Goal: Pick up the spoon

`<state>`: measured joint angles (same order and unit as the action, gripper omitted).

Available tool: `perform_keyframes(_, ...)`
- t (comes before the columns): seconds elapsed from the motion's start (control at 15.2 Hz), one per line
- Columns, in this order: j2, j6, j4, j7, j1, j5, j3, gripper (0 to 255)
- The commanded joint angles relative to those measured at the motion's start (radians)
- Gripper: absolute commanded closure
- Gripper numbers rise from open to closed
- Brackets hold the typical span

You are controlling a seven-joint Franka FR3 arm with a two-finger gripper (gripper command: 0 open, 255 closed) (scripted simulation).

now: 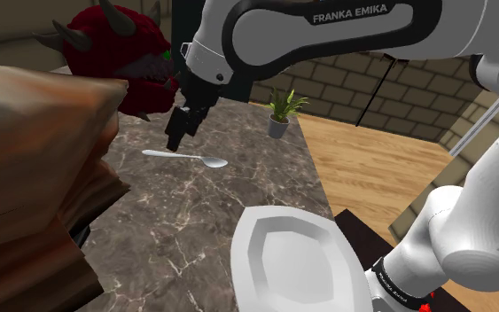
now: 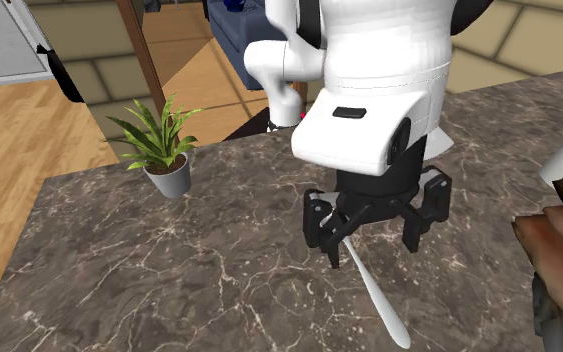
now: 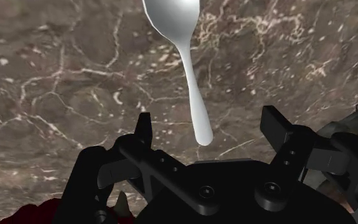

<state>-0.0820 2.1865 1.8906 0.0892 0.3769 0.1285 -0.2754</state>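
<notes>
A silver spoon point(image 1: 185, 158) lies flat on the dark marble counter point(image 1: 194, 222), its bowl toward the shoulder view's right. My black gripper point(image 1: 177, 133) hangs open just above the handle end, with a small gap between its tips and the spoon. In the wrist view the handle tip point(image 3: 202, 130) lies between the two spread fingertips point(image 3: 144, 127), touching neither, and the spoon's bowl point(image 3: 171, 16) points away from the gripper point(image 3: 209, 130). From the second exterior view, the gripper point(image 2: 367, 235) straddles the spoon point(image 2: 374, 288).
A small potted plant point(image 1: 283, 111) stands near the counter's far edge. A white dish point(image 1: 292, 261) sits at the near end by the arm's base. A red spiked figure point(image 1: 123, 53) and a big brown lump point(image 1: 26, 177) crowd the shoulder view's left.
</notes>
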Motion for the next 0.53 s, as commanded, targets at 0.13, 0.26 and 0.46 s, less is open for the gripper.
perform_keyframes(0.13, -0.019, 0.05, 0.031, 0.005, 0.003, -0.002, -0.002, 0)
perform_keyframes(0.26, -0.027, 0.076, 0.049, 0.007, 0.004, -0.002, -0.003, 0)
perform_keyframes(0.46, -0.031, 0.082, 0.05, 0.005, 0.005, -0.004, -0.003, 255)
